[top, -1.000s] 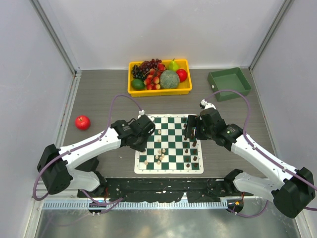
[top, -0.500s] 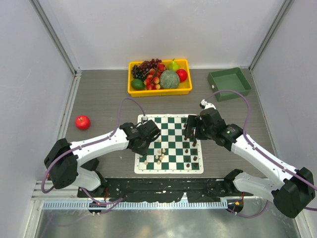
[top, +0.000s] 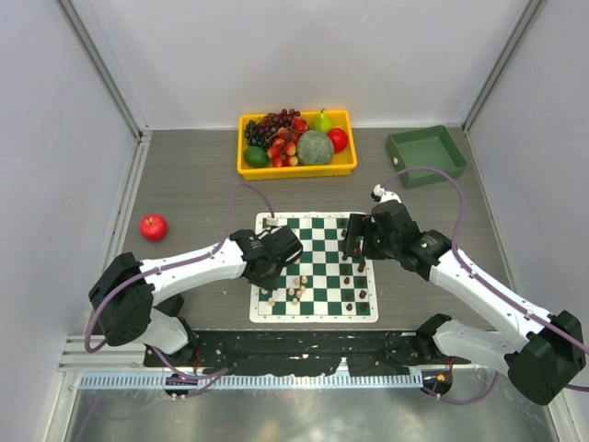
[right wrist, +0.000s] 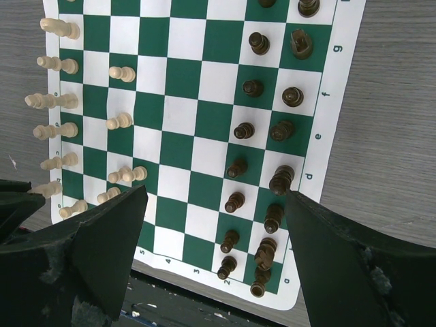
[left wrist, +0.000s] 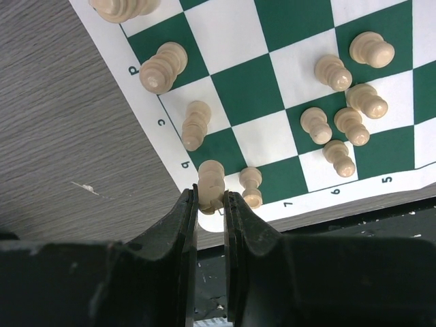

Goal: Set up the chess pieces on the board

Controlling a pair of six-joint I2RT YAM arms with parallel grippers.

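Observation:
The board point(top: 322, 241) lies flat in the middle of the table. Cream chess pieces point(left wrist: 351, 122) stand along its left side, dark ones point(right wrist: 281, 180) along its right side. My left gripper point(left wrist: 210, 201) is shut on a cream piece point(left wrist: 211, 182) over the board's near-left corner, beside another cream pawn point(left wrist: 251, 187). From above, that gripper point(top: 273, 287) reaches down at the corner. My right gripper point(right wrist: 214, 225) hovers open above the board point(right wrist: 184, 82) with nothing between its fingers; from above it point(top: 355, 239) hangs over the right half.
A yellow tray point(top: 247, 169) of fruit stands behind the board. A green bin point(top: 425, 155) is at the back right. A red apple point(top: 154, 226) lies at the left. A black rail point(top: 304, 348) runs along the near edge, just below the board.
My left arm has moved down, lowering the cream piece over the board's near-left corner. The right arm has not moved.

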